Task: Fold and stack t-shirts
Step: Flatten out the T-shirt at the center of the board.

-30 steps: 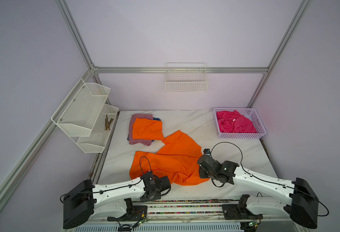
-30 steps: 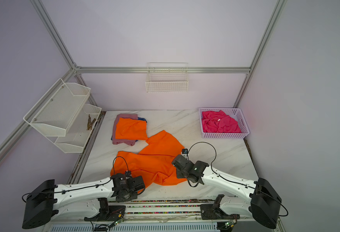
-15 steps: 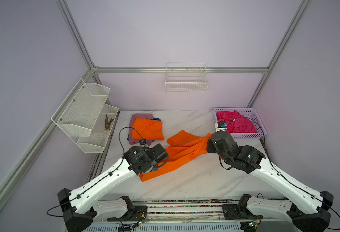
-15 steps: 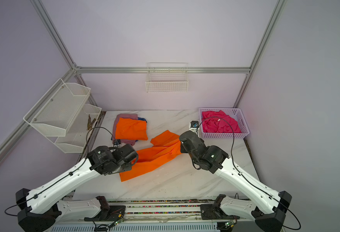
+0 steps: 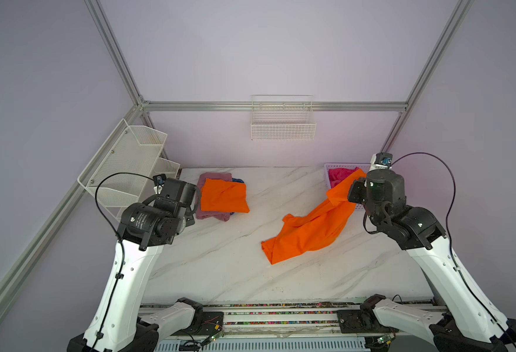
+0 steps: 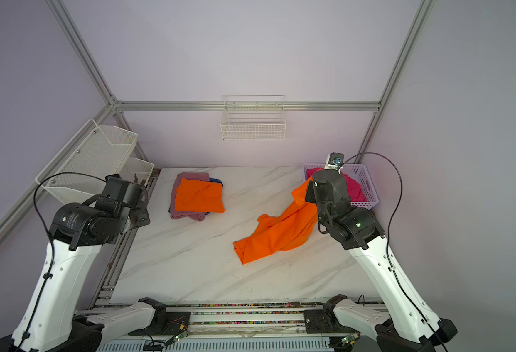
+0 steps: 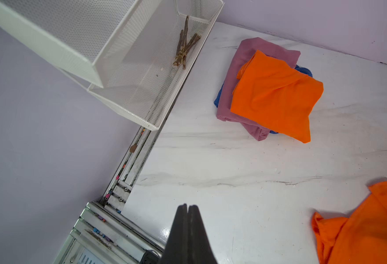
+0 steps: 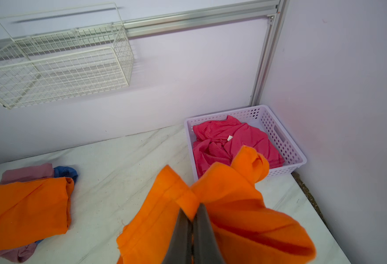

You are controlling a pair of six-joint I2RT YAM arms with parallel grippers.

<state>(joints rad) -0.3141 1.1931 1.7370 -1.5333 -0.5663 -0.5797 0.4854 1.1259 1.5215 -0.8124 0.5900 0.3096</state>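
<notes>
A loose orange t-shirt (image 5: 308,231) (image 6: 278,234) trails from the right-middle of the marble table up to my right gripper (image 8: 193,211), which is shut on a bunched edge of it beside the basket. My left gripper (image 7: 188,206) is shut and empty, hovering over the table's left edge. At the back left lies a stack: a folded orange t-shirt (image 5: 223,195) (image 7: 275,96) on a mauve-pink one (image 7: 252,48), with a blue one (image 7: 304,70) peeking out below. A hot pink t-shirt (image 8: 229,141) lies crumpled in the lilac basket (image 8: 286,141).
A white mesh shelf unit (image 5: 128,161) juts over the table's left edge and holds a bundle of sticks (image 7: 184,45). A wire basket (image 5: 282,125) hangs on the back wall. The arms' rail (image 5: 281,307) runs along the front edge.
Both grippers lifted the orange t-shirt from the front of the table. The left has since let go and swung left; the right carried the shirt right, towards the basket.
</notes>
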